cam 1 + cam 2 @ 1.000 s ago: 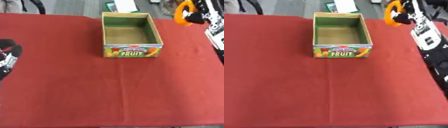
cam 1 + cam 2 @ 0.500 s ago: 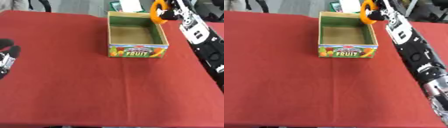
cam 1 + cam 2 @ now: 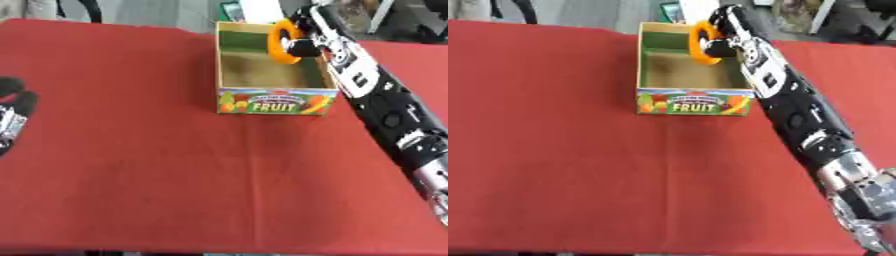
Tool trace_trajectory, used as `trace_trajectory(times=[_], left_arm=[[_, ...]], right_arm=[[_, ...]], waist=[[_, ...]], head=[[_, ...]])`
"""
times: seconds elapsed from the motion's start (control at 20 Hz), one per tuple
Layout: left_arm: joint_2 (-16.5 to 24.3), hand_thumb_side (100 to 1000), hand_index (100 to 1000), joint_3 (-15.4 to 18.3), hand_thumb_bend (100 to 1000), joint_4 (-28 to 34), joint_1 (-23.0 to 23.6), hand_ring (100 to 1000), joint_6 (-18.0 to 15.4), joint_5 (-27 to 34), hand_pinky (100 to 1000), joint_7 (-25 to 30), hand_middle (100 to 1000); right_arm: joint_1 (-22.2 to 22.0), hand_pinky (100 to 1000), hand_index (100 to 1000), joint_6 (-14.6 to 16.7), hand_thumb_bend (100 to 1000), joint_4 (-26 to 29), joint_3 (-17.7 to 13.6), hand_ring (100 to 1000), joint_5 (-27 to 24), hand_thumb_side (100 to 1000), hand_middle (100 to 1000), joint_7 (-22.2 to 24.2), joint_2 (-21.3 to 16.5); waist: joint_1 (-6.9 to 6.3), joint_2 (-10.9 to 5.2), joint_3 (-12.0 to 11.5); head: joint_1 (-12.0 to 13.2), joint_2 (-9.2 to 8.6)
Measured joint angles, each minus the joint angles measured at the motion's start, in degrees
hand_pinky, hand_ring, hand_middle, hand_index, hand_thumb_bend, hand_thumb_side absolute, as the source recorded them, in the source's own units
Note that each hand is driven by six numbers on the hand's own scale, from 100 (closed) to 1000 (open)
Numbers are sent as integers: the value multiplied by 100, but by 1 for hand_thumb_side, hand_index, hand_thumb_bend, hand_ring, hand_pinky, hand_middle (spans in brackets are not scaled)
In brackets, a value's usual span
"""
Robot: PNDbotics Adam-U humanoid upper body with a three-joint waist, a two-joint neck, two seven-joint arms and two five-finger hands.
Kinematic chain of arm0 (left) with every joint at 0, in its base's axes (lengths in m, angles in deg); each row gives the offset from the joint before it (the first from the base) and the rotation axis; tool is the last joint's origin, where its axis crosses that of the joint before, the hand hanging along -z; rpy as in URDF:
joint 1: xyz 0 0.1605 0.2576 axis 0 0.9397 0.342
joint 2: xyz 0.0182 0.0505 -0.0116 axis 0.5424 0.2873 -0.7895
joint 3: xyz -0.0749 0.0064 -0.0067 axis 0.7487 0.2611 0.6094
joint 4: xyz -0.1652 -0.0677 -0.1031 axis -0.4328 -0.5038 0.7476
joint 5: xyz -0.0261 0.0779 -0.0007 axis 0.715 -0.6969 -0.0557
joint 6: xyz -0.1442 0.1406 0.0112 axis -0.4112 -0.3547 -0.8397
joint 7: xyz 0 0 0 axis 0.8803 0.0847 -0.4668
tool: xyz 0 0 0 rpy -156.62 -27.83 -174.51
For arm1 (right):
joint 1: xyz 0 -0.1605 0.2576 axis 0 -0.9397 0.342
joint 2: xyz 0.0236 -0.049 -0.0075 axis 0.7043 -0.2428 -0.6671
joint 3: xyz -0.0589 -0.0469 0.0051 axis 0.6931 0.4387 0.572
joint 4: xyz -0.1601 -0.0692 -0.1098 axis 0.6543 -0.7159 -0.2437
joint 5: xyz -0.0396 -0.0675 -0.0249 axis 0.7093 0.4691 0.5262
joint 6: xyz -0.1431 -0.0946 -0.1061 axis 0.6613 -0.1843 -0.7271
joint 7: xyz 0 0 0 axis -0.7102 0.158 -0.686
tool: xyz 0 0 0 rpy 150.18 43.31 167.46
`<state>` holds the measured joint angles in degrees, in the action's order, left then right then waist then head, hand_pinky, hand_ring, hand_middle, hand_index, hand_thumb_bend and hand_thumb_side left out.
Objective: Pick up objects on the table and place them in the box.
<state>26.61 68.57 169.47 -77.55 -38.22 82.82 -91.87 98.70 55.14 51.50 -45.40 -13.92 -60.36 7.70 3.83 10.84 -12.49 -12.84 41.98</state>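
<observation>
The right hand (image 3: 302, 35) has been swung in from the table's right edge, its fingers curled round the orange ring (image 3: 282, 41), which is held upright directly above the box (image 3: 274, 100)'s open far-right corner, while the left hand (image 3: 12, 112) rests relaxed at the left edge.

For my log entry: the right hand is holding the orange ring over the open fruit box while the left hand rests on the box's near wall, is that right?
Not quite. The left hand rests at the table's left edge, far from the fruit box, as the left eye view shows. The right hand does hold the orange ring over the open box.
</observation>
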Motion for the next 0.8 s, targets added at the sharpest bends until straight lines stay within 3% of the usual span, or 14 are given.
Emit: trace_trajectory(times=[0.15, 0.3, 0.55, 0.8], left_arm=[[0, 388, 641, 0, 624, 0, -12, 777, 0, 1, 716, 1, 655], [-1, 387, 640, 0, 629, 0, -13, 777, 0, 1, 716, 1, 655], [-1, 388, 640, 0, 625, 0, -11, 777, -1, 1, 715, 0, 657], [-1, 387, 640, 2, 626, -1, 20, 777, -3, 1, 716, -11, 657]], right_arm=[[1, 660, 650, 104, 294, -18, 45, 656, 47, 100, 558, 156, 79], [-2, 680, 699, 216, 354, -2, 70, 684, 60, 155, 610, 292, 88], [-60, 685, 717, 336, 354, 261, 102, 691, -38, 174, 623, 490, 51], [-241, 679, 716, 347, 341, 851, 103, 681, -441, 179, 614, 516, -223]], waist=[[-12, 5, 7], [-13, 5, 57], [-14, 5, 159], [-22, 3, 278]], head=[[-16, -1], [-16, -3], [12, -25], [74, -25]])
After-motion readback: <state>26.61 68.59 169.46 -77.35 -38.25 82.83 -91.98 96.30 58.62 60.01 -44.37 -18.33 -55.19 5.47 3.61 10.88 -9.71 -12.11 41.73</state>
